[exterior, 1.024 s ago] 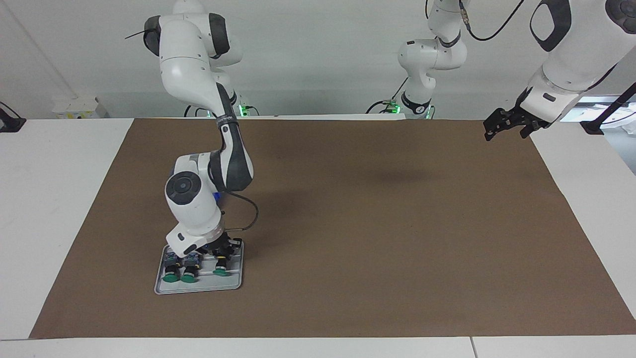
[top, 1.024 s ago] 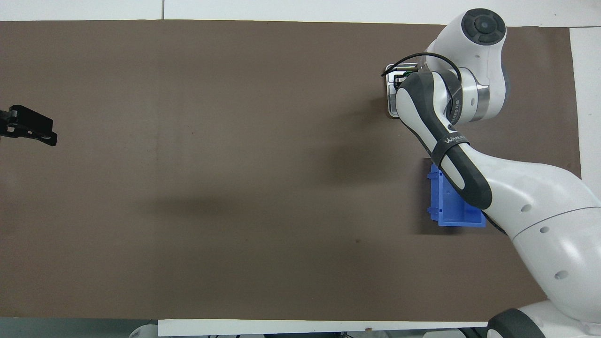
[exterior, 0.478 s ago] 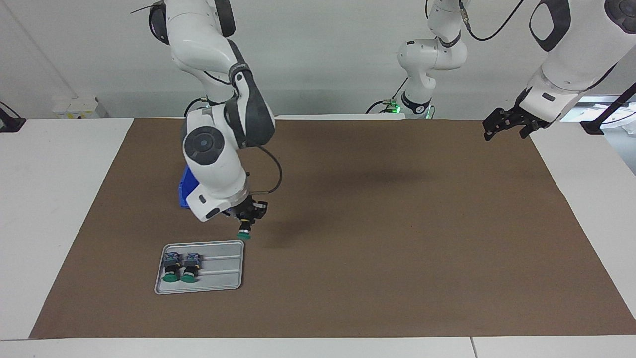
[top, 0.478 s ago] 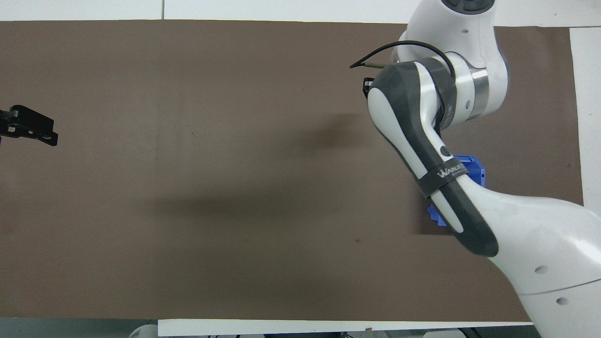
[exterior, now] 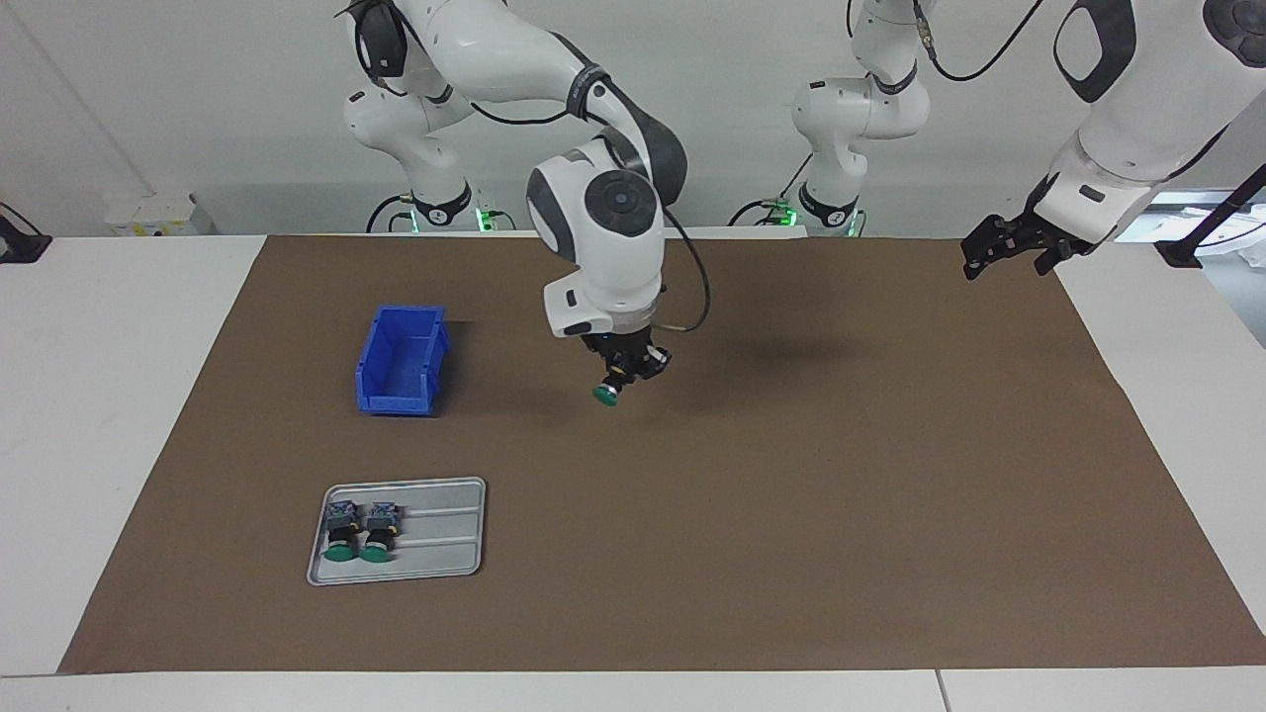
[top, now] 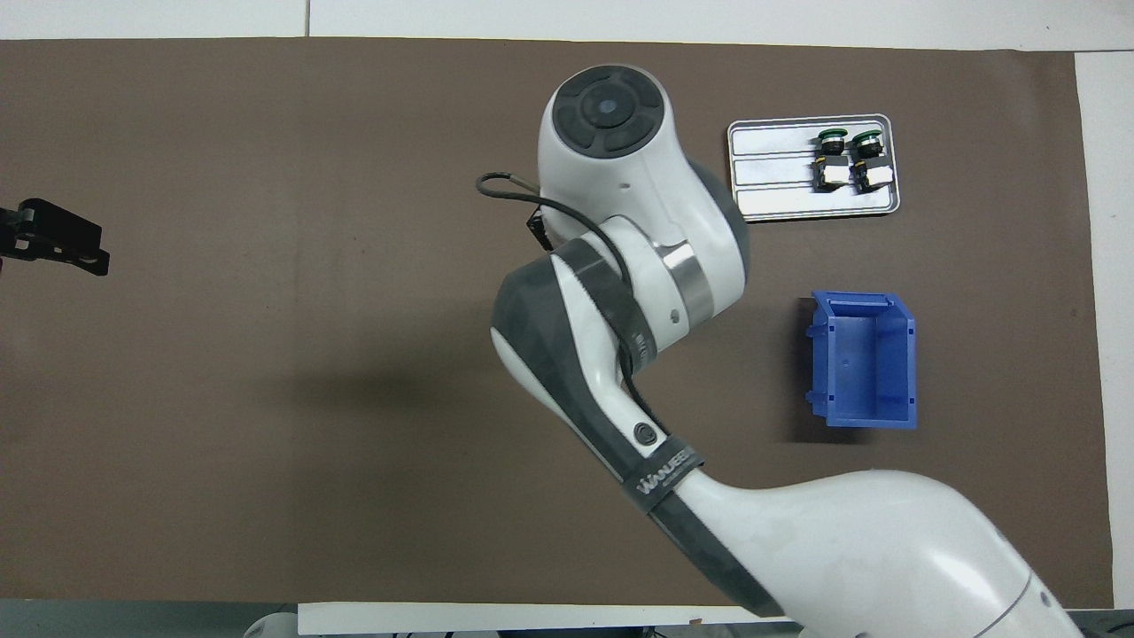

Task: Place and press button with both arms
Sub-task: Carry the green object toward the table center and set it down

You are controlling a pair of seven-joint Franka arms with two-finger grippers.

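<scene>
My right gripper point(exterior: 623, 370) hangs over the middle of the brown mat point(exterior: 791, 475), shut on the button point(exterior: 610, 386). The button's green cap points down and slightly away from the robots, clear of the mat. In the overhead view the right arm's wrist point(top: 620, 168) hides both that gripper and the button. My left gripper point(exterior: 1007, 249) waits open and raised over the mat's edge at the left arm's end, and its tip also shows in the overhead view point(top: 55, 237).
A grey metal tray point(exterior: 447, 566) point(top: 780, 202) lies at the right arm's end, holding two alike green-capped switches point(exterior: 360, 534) point(top: 849, 159). A blue bin point(exterior: 401, 361) point(top: 864, 359) stands nearer to the robots than the tray.
My right gripper has lifted the button off the tray and carried it up and toward the middle of the mat. The left arm has not moved.
</scene>
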